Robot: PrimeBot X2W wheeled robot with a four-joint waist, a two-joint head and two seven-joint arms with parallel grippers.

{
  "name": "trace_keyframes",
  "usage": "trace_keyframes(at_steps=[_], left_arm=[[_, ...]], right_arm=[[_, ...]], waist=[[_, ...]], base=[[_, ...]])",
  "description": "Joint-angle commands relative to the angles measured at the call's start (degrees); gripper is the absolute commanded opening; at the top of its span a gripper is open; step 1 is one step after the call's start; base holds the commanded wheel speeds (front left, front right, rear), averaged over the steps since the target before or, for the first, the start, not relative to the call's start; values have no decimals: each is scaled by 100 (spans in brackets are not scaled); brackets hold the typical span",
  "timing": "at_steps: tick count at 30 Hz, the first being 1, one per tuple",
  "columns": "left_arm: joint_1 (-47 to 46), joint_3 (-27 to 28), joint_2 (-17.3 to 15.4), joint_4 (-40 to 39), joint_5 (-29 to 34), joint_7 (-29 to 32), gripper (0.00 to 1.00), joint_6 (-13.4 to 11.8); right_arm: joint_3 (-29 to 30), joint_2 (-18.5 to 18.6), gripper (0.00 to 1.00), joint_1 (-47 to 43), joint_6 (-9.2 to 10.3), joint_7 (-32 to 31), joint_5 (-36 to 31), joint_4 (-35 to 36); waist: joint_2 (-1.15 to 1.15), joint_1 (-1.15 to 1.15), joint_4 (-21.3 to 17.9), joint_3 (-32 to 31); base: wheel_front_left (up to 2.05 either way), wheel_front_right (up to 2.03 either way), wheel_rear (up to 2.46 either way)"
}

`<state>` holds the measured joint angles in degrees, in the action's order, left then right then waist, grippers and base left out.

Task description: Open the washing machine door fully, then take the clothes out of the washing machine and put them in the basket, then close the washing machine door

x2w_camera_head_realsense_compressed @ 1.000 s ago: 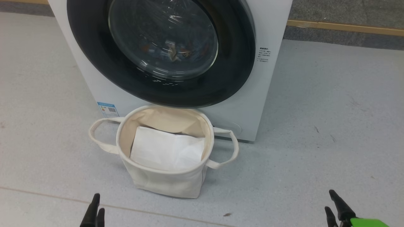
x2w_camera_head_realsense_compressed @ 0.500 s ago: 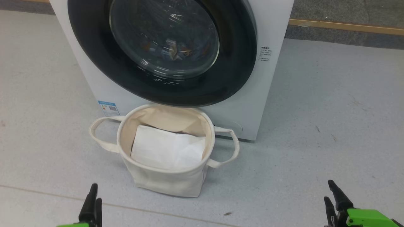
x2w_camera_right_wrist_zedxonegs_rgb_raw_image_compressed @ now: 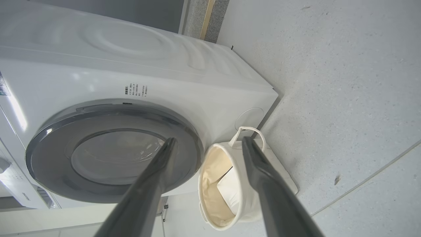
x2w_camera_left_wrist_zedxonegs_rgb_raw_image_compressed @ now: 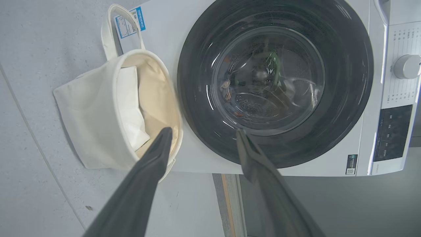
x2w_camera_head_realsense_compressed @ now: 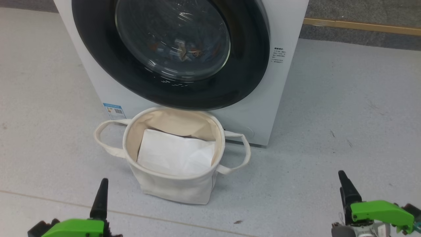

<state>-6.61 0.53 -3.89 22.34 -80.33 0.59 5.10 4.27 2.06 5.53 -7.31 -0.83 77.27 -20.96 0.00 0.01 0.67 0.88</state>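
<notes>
Black-rimmed washing machine door (x2w_camera_head_realsense_compressed: pixel 197 95): shut, flush on the front of the washing machine (x2w_camera_head_realsense_compressed: pixel 286 26) (white box, blue sticker (x2w_camera_head_realsense_compressed: pixel 113 111) low on the front, robot's left side). Takes up the top of the head view. Clothes (x2w_camera_head_realsense_compressed: pixel 182 51) inside the drum, behind the door glass: blue fabric w/ orange and tan bits, dim, smeared by reflections. Amount: can't tell.

Basket (x2w_camera_head_realsense_compressed: pixel 171 187) on the grey floor (x2w_camera_head_realsense_compressed: pixel 345 115), directly in front of the machine, tucked under the door's lower rim. Upright, mouth open to the head cam, loop handles out to both sides. Contact w/ the front panel: can't tell. Holds a plain white sheet (x2w_camera_head_realsense_compressed: pixel 174 154), lying tilted inside.

Left gripper (x2w_camera_left_wrist_zedxonegs_rgb_raw_image_compressed: pixel 202 131): fingers spread wide, nothing between them, touching nothing. Sits at lower left of head view, near side of the basket, clear of it. In wrist cam: basket rim behind one finger, door glass behind the other.

Right gripper (x2w_camera_right_wrist_zedxonegs_rgb_raw_image_compressed: pixel 209 140): same story, spread wide, empty. Lower right of head view, well apart from basket and machine. In wrist cam: door behind one finger, basket behind the other.

Ctrl panel (x2w_camera_left_wrist_zedxonegs_rgb_raw_image_compressed: pixel 393 131) and knob (x2w_camera_left_wrist_zedxonegs_rgb_raw_image_compressed: pixel 408 65) beside the door in left wrist view.
</notes>
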Motion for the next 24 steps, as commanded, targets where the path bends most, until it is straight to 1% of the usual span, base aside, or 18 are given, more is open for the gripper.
trace_keyframes(at_steps=[1,9,16,24], left_arm=[[-328,23,-144,-209,133,-55,100,-9],[-537,-219,-299,-232,1018,-191,100,-192],[-677,-482,-439,-78,1791,-308,100,-334],[-870,-645,-548,11,2450,-442,100,-445]], right_arm=[[-67,30,100,338,-6,80,-154,230],[-247,34,100,484,-7,214,-1246,360],[-463,38,100,584,-8,331,-2286,366],[-670,43,100,728,-9,465,-3097,326]], waist=[[0,0,1,2],[0,-1,24,7],[0,-1,29,-58],[0,-1,32,-120]], base=[[0,0,0],[0,0,0],[0,0,0],[0,0,0]])
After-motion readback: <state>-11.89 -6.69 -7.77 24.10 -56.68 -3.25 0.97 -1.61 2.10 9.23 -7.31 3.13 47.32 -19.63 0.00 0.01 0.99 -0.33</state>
